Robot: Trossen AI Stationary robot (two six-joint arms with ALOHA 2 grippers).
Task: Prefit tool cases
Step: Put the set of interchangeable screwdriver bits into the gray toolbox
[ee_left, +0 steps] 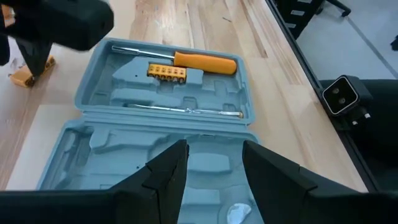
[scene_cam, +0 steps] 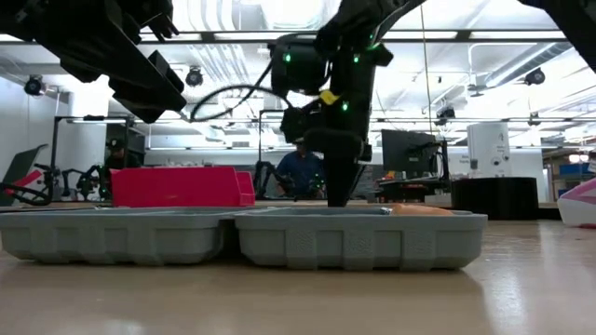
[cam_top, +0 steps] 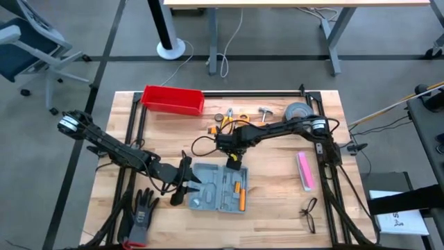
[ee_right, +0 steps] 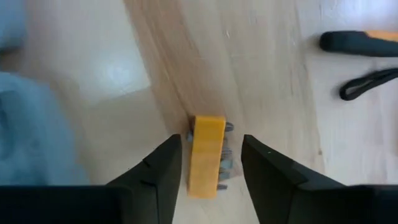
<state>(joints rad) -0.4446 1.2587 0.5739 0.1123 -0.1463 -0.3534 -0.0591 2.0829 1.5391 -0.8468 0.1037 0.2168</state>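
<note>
While my right gripper (ee_right: 208, 163) hung over the bare wood just beyond the tool case's (cam_top: 220, 186) far edge, its two fingers stood spread on either side of a small yellow bit holder (ee_right: 206, 155), which lay flat on the table between them; I could not tell whether either pad touched it, and I judged it loose rather than pinched. The bit holder's long axis ran along the line of the fingers, so the jaws faced its long sides. The case lay open and flat on the wooden table (cam_top: 277, 208), both halves up, with an orange-handled screwdriver (ee_left: 205, 61) and another yellow bit holder (ee_left: 166, 72) seated in the half nearer the right gripper. From the loose bit holder, the case lay close by, toward the front edge of the table. My left gripper (ee_left: 208, 165) hovered over the other half of the case, fingers parted with nothing between them. I reckoned the right arm was the nearer to the loose bit holder, and that any carry into the case would be short.
</note>
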